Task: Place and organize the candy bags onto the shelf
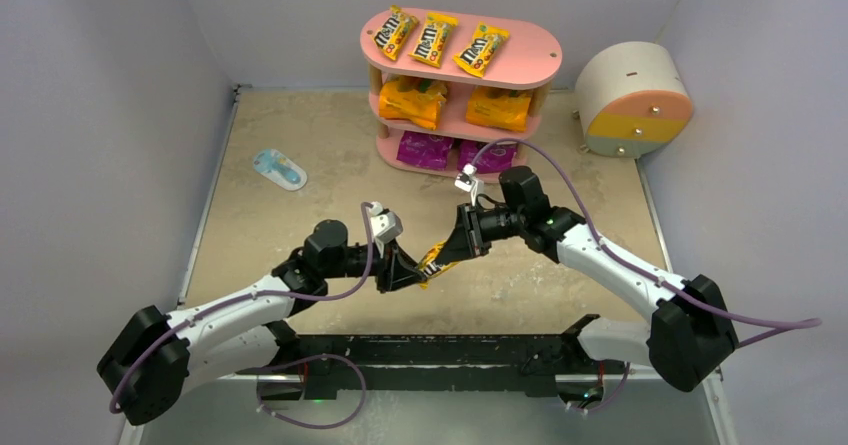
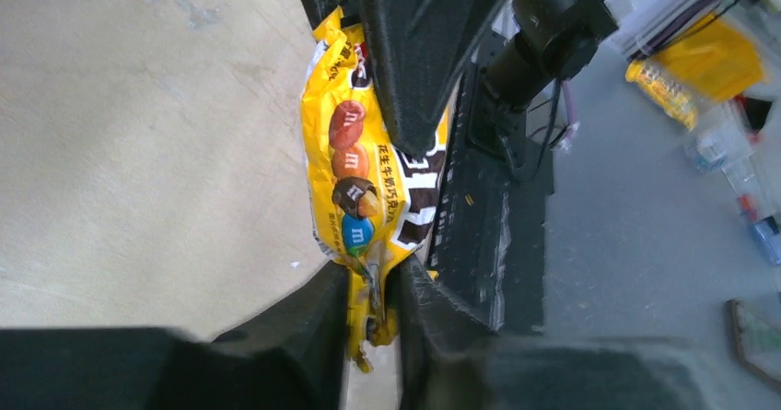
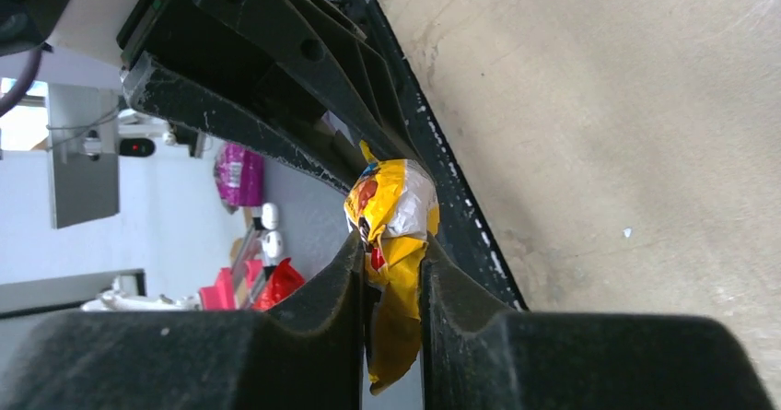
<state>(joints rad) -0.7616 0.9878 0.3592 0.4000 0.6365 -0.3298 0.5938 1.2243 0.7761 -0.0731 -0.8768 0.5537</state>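
The pink three-tier shelf [image 1: 532, 57] stands at the back. Three yellow M&M's packets [image 1: 432, 40] lie on its top board, two orange bags [image 1: 413, 100] on the middle tier and two purple bags [image 1: 425, 149] on the bottom. A fourth yellow M&M's packet [image 1: 436, 260] hangs above the table between both grippers. My left gripper [image 1: 405, 270] is opening around one end of it [image 2: 355, 180]. My right gripper [image 1: 462, 240] is shut on the other end [image 3: 391, 207], jaws pressed on the wrapper [image 3: 391, 281].
A flat light-blue-and-white item [image 1: 279, 169] lies on the table at the left. A round cream drawer unit [image 1: 634, 100] stands at the back right. Grey walls close in three sides. A black rail [image 1: 430, 355] runs along the near edge.
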